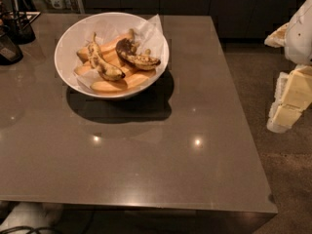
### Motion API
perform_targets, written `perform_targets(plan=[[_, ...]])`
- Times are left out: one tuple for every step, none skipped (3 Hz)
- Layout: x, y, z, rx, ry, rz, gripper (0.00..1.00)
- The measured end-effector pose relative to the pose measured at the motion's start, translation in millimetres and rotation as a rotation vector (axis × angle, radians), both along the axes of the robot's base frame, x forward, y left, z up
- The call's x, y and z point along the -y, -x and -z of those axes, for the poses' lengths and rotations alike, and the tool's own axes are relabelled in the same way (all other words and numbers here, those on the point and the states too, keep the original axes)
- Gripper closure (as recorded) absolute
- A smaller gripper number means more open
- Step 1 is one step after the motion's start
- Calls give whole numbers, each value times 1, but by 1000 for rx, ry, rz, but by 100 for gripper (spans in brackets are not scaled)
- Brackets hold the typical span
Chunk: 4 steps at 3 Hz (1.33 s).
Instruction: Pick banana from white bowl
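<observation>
Banana (136,56), dark and overripe, lies topmost on paler fruit at the right of the bowl (64,42), so it looks reachable from above. The bowl sits at the back of the tabletop (146,155). The pincer (286,108) hangs beyond the right edge, well apart from it; its jaws are open.

You had a glossy white bowl (69,39) lined with creased paper (154,31) on a polished table (146,169), the matt gripper (287,104) hanging beyond its right edge.
</observation>
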<state>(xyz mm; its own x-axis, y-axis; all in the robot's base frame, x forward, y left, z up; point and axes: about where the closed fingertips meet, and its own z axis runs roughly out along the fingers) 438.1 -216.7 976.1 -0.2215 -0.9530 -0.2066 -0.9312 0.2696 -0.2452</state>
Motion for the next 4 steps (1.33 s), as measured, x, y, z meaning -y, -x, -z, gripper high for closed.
perform_targets(plan=[[0,0,0,0,0,0,0],[-40,-22,-28,44,50,-52,0],[-42,-25,-29,53,41,-57,0],[-66,-56,-37,54,-1,-99,0]])
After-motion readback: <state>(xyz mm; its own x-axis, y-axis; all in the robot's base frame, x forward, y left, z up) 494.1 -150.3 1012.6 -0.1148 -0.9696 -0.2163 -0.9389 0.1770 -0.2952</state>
